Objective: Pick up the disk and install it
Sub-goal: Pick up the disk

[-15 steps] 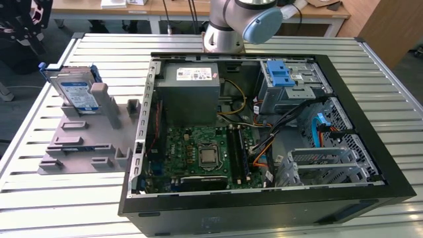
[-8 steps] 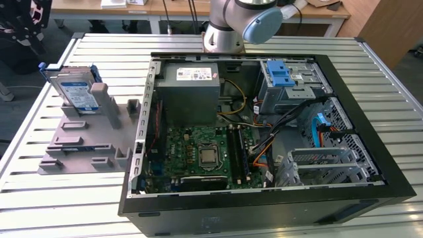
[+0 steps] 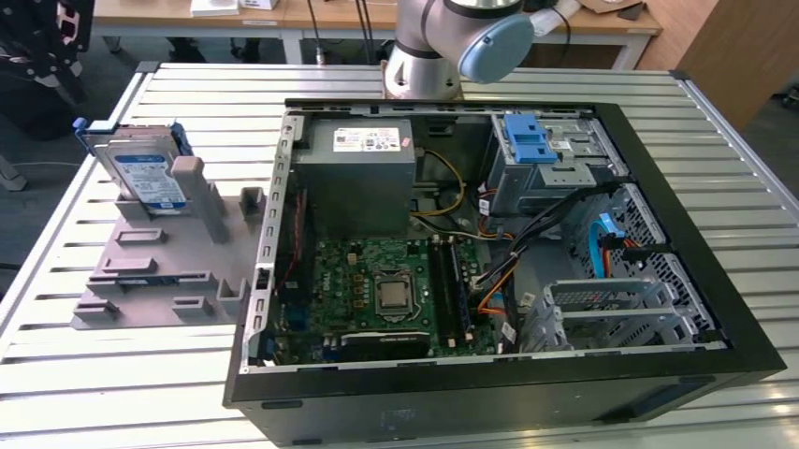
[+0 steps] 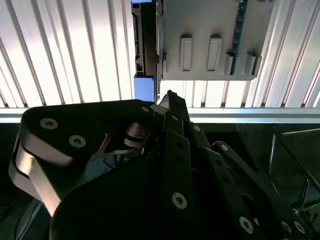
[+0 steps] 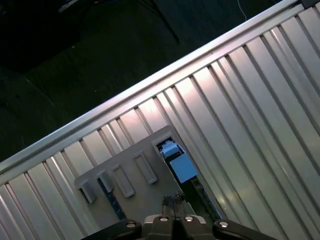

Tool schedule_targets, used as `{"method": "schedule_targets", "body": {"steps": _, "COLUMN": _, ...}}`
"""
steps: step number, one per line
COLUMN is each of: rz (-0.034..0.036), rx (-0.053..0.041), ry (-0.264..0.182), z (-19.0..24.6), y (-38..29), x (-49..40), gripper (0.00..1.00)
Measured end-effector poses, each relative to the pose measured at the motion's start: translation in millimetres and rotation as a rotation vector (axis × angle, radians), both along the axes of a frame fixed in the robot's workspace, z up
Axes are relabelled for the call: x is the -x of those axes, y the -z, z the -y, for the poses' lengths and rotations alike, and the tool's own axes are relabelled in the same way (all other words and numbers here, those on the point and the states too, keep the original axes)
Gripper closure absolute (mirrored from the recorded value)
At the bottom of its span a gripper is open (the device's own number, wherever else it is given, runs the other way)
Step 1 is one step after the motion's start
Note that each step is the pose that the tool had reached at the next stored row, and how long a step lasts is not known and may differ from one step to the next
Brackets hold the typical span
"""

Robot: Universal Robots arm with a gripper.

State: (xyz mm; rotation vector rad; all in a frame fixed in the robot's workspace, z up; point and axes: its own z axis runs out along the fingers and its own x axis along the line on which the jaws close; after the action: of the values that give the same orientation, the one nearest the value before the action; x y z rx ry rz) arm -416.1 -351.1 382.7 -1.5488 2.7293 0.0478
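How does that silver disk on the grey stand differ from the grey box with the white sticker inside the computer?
The disk stands on edge in the grey stand, outside the computer case; the grey box sits inside it. The disk is thin and flat; the grey box is bigger and blocky. The disk has a blue frame and blue-and-white label; the grey box a white sticker. Both are rectangular and grey metal.

The grey metal robot arm with a light blue round joint cap [image 3: 431, 56] rises upright at the top of the exterior view, and the frame cuts off its upper part. In both wrist views the black two-finger gripper of linked metal bars [image 4: 169, 96] [image 5: 172, 200] has its narrow fingertips pressed together.
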Motion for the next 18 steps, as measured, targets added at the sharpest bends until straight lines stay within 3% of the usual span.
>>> {"method": "schedule_targets", "body": {"steps": 18, "rz": 0.0068, "rx": -0.0009, "ry": -0.211, "z": 0.0, "y": 0.3, "x": 0.0, "gripper": 0.89}}
